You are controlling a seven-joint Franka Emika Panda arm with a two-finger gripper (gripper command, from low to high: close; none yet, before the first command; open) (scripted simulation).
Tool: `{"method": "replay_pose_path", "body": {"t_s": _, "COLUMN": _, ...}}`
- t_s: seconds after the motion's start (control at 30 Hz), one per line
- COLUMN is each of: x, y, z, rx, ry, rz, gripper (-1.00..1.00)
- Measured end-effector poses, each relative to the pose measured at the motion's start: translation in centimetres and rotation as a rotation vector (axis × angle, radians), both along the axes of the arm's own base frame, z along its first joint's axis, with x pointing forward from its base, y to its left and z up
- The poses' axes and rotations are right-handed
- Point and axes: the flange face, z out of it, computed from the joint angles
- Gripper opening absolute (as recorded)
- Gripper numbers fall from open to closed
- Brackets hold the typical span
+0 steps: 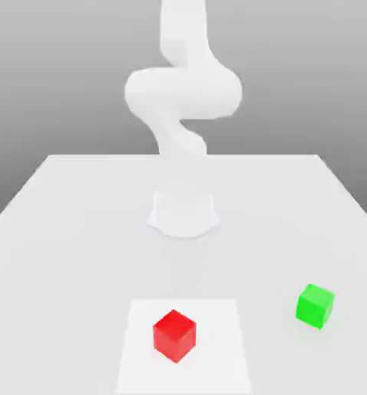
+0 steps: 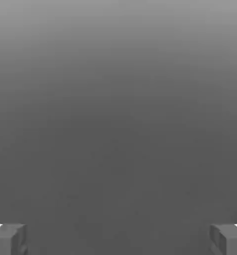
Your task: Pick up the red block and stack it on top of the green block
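Pale desk (image 1: pixel 71 262), wide and flat, gray gradient behind it. We see the white arm (image 1: pixel 185 92) standing on its base toward the far side of the desk. Red block (image 1: pixel 175 336) sits on a bright white square (image 1: pixel 221 347) at the near side, one corner turned toward us. Green block (image 1: pixel 315 306) rests on the desk toward the exterior view's right, off the square, well apart from the red one, also rotated. In the hand view we get the tool (image 2: pixel 118 240): open, fingers spread wide, plain gray between them, nothing gripped. Blocks not stacked.

Plain grey backdrop (image 1: pixel 294 77), darker lower.
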Motion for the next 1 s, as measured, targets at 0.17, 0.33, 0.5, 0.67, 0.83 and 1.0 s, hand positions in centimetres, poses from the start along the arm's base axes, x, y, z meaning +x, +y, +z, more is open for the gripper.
{"method": "replay_pose_path", "body": {"t_s": 0.17, "x": 5.4, "y": -0.3, "z": -10.9, "rx": 0.039, "ry": 0.167, "rz": -0.145, "gripper": 0.00}}
{"method": "replay_pose_path", "body": {"t_s": 0.33, "x": 7.8, "y": -1.3, "z": -22.0, "rx": 0.089, "ry": 0.324, "rz": -0.282, "gripper": 0.00}}
{"method": "replay_pose_path", "body": {"t_s": 0.5, "x": 7.4, "y": -2.0, "z": -32.8, "rx": 0.154, "ry": 0.478, "rz": -0.415, "gripper": 0.00}}
{"method": "replay_pose_path", "body": {"t_s": 0.67, "x": 4.5, "y": -2.1, "z": -42.5, "rx": 0.234, "ry": 0.630, "rz": -0.548, "gripper": 0.00}}
{"method": "replay_pose_path", "body": {"t_s": 0.83, "x": 3.5, "y": -1.7, "z": -48.7, "rx": 0.262, "ry": 0.676, "rz": -0.588, "gripper": 0.00}}
{"method": "replay_pose_path", "body": {"t_s": 1.0, "x": 3.3, "y": -1.7, "z": -51.6, "rx": 0.261, "ry": 0.679, "rz": -0.588, "gripper": -1.00}}
